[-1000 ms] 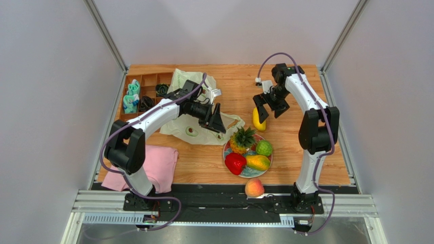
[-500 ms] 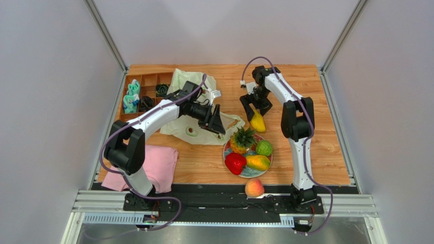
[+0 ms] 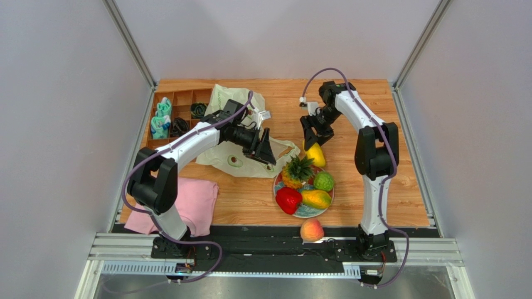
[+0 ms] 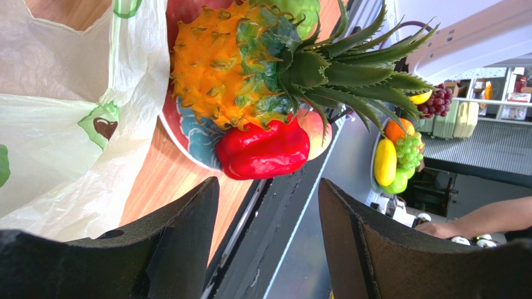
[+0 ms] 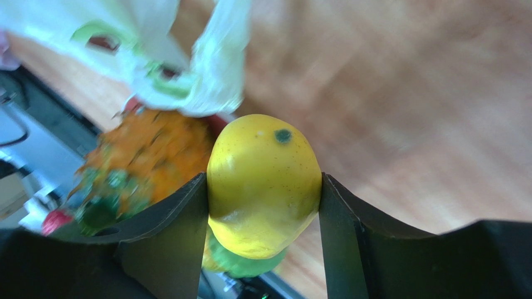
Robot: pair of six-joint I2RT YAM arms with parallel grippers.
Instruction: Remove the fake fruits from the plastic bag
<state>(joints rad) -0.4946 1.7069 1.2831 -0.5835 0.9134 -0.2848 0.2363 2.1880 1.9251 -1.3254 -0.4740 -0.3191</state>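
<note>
mid-frame, the right hand (image 3: 316, 139) sits on a yellow fruit (image 3: 318, 156) just above the plate (image 3: 308, 212) — which holds pineapple (image 3: 293, 173), red pepper (image 3: 288, 199), green ball (image 3: 323, 181) and mango (image 3: 316, 199). the peach (image 3: 311, 230) lies below it — the left hand (image 3: 266, 151) hovers over the bag (image 3: 240, 163).

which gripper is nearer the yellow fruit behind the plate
Right. The right gripper is shut on the yellow fruit; the left gripper is open at the plastic bag's edge, to the fruit's left.
</note>
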